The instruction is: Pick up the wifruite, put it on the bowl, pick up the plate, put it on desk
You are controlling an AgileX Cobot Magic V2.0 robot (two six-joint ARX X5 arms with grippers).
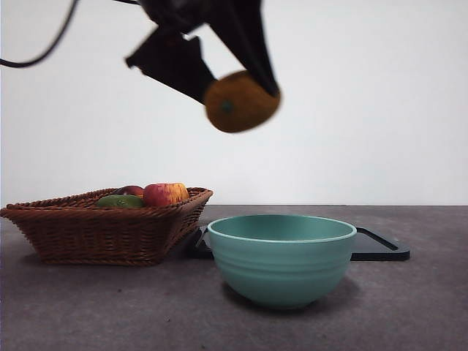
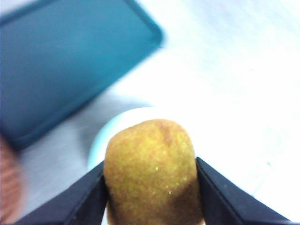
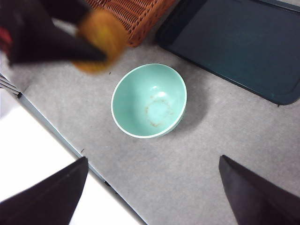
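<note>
Left tool (image 1: 245,91) clamped on kiwifruit (image 1: 241,101), upper centre of front view, high above teal bowl (image 1: 281,257) on counter (image 1: 409,307), probably for drop-in. Right tool (image 3: 150,187) spread apart, waiting.

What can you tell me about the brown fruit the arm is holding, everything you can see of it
The wifruite is a small oval fruit with dull tan-brown, slightly speckled skin and a dark spot at one end. It looks whole and unbruised. The left tool holds it in the air, one black jaw pressed on each side. It hangs high above the table, over the near edge of the teal bowl on the basket's side, touching nothing but the jaws.
</note>
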